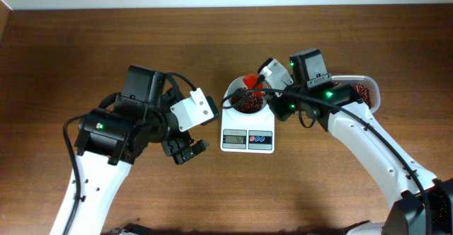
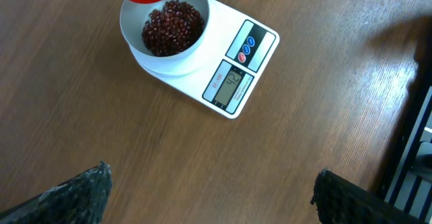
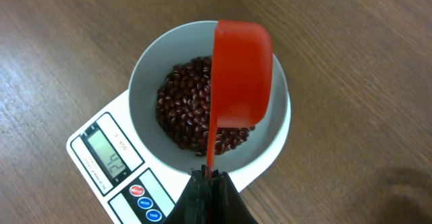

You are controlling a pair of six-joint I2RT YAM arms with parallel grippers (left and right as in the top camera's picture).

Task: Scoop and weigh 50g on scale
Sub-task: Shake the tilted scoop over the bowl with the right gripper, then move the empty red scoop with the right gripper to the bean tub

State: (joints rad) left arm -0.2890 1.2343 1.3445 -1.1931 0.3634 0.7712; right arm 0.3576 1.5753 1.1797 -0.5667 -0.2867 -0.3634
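Observation:
The white scale stands at the table's middle, its round white bowl holding a heap of dark red-brown beans. My right gripper is shut on the thin handle of an orange-red scoop, which hangs tipped on its side over the bowl's right half. In the overhead view the scoop shows at the bowl's far rim. My left gripper stands wide open and empty over bare wood, in front of and left of the scale, with both fingertips apart.
A clear tub with more beans sits to the right, behind the right arm. The left arm's body lies to the left of the scale. A pale wall edge runs along the table's far side.

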